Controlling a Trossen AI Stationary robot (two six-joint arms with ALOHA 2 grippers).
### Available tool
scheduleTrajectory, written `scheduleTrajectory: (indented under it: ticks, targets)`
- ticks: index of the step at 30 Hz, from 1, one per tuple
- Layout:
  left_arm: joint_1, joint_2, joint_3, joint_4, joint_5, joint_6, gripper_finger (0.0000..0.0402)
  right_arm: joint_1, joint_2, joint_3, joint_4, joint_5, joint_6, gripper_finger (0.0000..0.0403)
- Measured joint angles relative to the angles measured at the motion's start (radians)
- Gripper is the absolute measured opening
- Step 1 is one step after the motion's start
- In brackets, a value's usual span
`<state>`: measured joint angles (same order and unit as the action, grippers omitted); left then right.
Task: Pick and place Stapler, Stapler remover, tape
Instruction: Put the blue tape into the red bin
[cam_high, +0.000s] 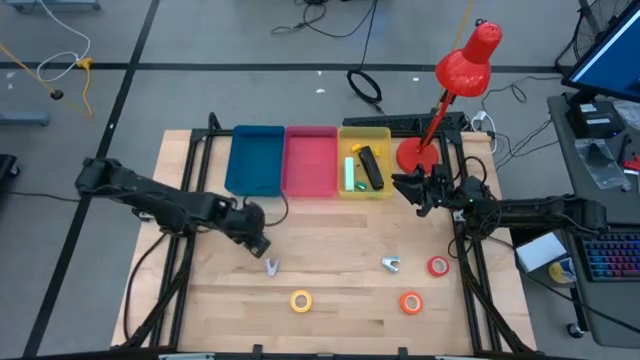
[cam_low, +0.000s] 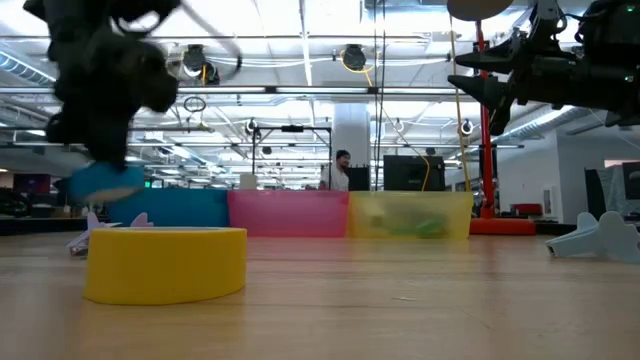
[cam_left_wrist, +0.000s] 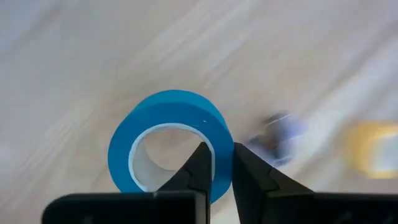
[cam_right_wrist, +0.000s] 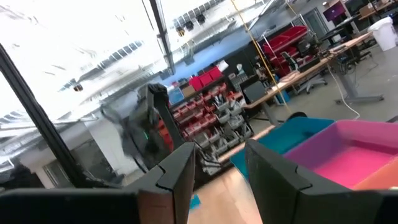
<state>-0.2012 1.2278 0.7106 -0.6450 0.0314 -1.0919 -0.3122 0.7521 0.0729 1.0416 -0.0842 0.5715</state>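
My left gripper (cam_high: 258, 241) is shut on a blue tape roll (cam_left_wrist: 168, 134), which also shows below it in the low view (cam_low: 105, 182), above the table's left middle. A yellow roll (cam_high: 301, 300), an orange one (cam_high: 411, 302) and a red one (cam_high: 438, 266) lie flat on the wood. Two small silvery staple removers (cam_high: 271, 266) (cam_high: 391, 264) rest on the table. A black stapler (cam_high: 371, 169) lies in the yellow bin (cam_high: 384, 135). My right gripper (cam_right_wrist: 219, 163) waits raised at the right, open and with nothing between its fingers. My left gripper pinches the blue roll's wall (cam_left_wrist: 222, 138), one finger (cam_left_wrist: 199, 163) inside the pale core hole and the other (cam_left_wrist: 249, 167) outside it. The fingers come steeply from above. The roll hangs at them, roughly level and clear of the table.
A blue bin (cam_high: 255, 160), a pink bin (cam_high: 311, 160) and the yellow bin stand in a row at the table's far side. A green item (cam_high: 350, 172) lies beside the stapler. A red desk lamp (cam_high: 460, 75) stands at the far right corner.
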Motion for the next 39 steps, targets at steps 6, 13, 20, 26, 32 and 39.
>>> scheduleTrajectory:
  ticks: [6, 13, 20, 26, 32, 39]
  targets:
    - [0.075, -0.147, 0.002, 0.363, -0.063, 0.097, 0.0035, 0.018, 0.027, 0.088, -0.097, -0.052, -0.112, 0.0132]
    - [0.165, -0.195, 0.005, 0.682, -0.057, 0.17, 0.0035, 0.084, 0.142, 0.251, -0.258, -0.051, -0.322, 0.0132]
    - [0.213, -0.168, 0.005, 0.882, -0.007, 0.17, 0.0035, 0.119, 0.287, 0.387, -0.29, -0.051, -0.509, 0.0135]
    - [0.235, -0.115, 0.005, 1.073, 0.047, 0.133, 0.0035, 0.12, 0.398, 0.475, -0.295, -0.051, -0.596, 0.0172]
    - [0.243, -0.042, 0.005, 1.212, 0.052, 0.07, 0.0035, 0.131, 0.49, 0.567, -0.292, -0.05, -0.637, 0.0218]
    - [0.242, 0.054, 0.005, 1.33, 0.069, -0.002, 0.0035, 0.133, 0.56, 0.662, -0.293, -0.049, -0.639, 0.0255]
